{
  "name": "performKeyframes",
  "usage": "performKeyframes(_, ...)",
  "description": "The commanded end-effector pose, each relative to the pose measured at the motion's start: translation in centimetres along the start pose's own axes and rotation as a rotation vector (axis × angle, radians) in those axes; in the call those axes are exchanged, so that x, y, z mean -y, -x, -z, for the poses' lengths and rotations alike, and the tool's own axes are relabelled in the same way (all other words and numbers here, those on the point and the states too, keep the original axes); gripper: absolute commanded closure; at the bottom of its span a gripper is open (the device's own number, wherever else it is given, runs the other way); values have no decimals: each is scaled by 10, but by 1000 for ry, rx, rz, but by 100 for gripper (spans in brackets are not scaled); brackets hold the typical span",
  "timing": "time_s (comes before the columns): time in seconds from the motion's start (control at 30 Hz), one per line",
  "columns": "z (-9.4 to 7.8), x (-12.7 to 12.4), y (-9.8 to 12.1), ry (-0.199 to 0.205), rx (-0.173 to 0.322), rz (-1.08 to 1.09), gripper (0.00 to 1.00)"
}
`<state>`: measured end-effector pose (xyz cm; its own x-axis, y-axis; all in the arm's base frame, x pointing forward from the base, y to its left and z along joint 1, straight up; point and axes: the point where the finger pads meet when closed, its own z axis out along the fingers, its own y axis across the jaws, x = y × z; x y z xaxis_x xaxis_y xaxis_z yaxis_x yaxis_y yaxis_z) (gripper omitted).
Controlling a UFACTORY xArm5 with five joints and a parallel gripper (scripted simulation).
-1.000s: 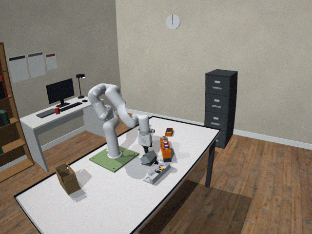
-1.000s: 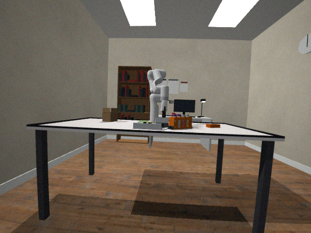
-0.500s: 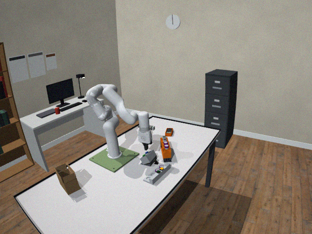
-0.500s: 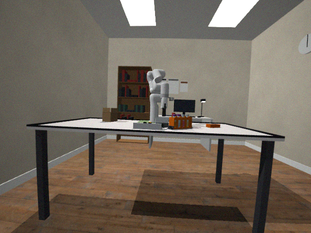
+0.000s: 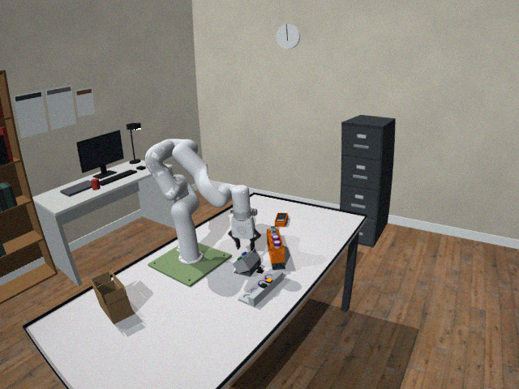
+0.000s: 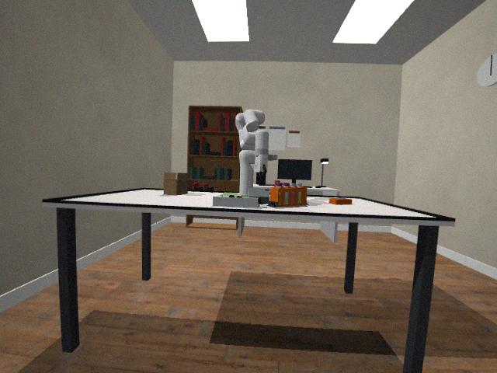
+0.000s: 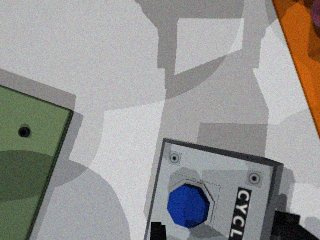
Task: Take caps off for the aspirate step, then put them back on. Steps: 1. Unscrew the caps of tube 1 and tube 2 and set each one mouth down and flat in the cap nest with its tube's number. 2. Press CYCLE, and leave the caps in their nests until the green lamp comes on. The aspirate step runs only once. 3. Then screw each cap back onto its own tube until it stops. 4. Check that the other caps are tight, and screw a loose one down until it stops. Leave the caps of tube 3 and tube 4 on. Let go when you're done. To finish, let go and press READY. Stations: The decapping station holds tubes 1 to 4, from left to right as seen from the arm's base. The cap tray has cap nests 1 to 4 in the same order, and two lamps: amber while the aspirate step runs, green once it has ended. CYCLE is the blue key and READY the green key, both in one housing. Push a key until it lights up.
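Note:
My gripper (image 5: 244, 244) (image 6: 261, 176) (image 7: 225, 232) is open and empty, and hangs just above the grey key housing (image 5: 247, 264) (image 7: 220, 172). The blue CYCLE key (image 7: 187, 206) lies between and just ahead of my dark fingertips in the wrist view. The orange decapping station (image 5: 275, 252) (image 6: 287, 196) (image 7: 300, 35) stands to the right of the housing, with purple caps showing on top. The grey cap tray (image 5: 255, 292) (image 6: 234, 201) lies in front of it, with small coloured items at its far end and an amber spot (image 5: 268, 279). I cannot make out single caps or nests.
The green base plate (image 5: 190, 262) (image 7: 25, 165) lies left of the housing. A small orange box (image 5: 280, 219) (image 6: 340, 200) sits behind the station. An open cardboard box (image 5: 112, 296) (image 6: 175, 183) stands near the table's front left.

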<state>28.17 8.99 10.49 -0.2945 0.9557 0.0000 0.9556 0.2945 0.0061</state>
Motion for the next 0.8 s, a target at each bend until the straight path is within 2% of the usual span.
performKeyframes(0.0, -2, -24, 17, -6, 6, 279, 0)
performKeyframes(0.1, -2, -26, 19, -6, 6, 313, 0)
performKeyframes(0.13, -2, -33, 24, -7, 6, 412, 0)
performKeyframes(0.6, -5, -70, 54, -7, 5, 872, 0)
performKeyframes(0.67, -5, -70, 54, -7, 5, 872, 0)
performKeyframes(0.7, -6, -77, 59, -9, 5, 973, 0)
performKeyframes(0.77, -6, -83, 64, -8, 5, 1033, 0)
